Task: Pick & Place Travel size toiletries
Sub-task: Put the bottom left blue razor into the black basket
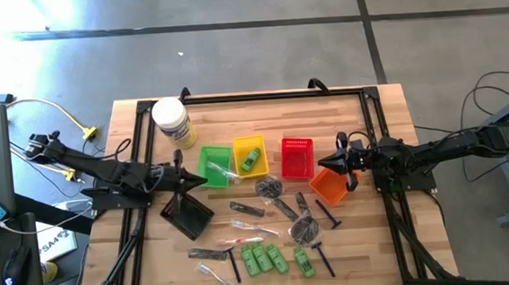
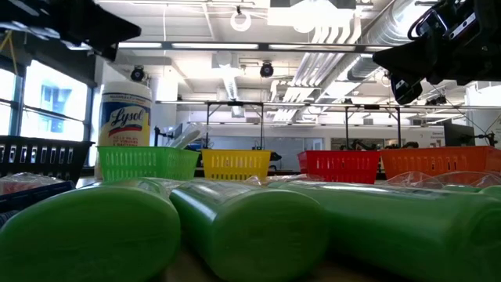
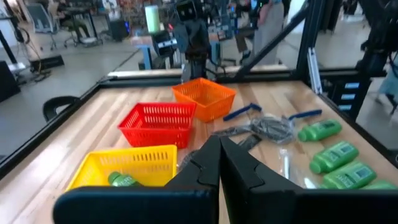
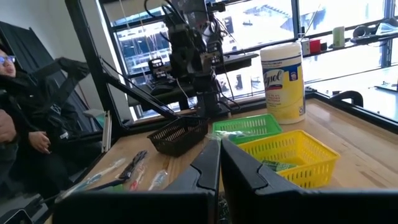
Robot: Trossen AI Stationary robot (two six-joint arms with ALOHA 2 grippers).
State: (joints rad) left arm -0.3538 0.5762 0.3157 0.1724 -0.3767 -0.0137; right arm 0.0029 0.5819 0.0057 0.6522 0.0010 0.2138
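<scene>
The travel size toiletries lie scattered on the near half of the wooden table: green bottles (image 1: 264, 258) (image 3: 336, 155) on their sides, blue-handled razors (image 1: 328, 213) (image 3: 247, 111), clear-wrapped sticks (image 1: 242, 224) and dark wrapped pieces (image 1: 304, 230). One green bottle (image 1: 252, 158) (image 3: 123, 180) lies in the yellow basket (image 1: 248, 144). My left gripper (image 1: 205, 176) (image 3: 219, 163) hovers shut and holds nothing, by the green basket (image 1: 203, 155). My right gripper (image 1: 319, 165) (image 4: 219, 167) is shut, holds nothing, and hangs between the red basket (image 1: 296, 142) and the orange basket (image 1: 322, 188).
A black basket (image 1: 188, 216) (image 4: 179, 134) stands below my left gripper. A large white Lysol jar (image 1: 172, 122) (image 4: 283, 81) stands at the far left. A black frame rail (image 1: 269, 95) runs around the table. A seated person (image 4: 25, 118) is beyond the table's left side.
</scene>
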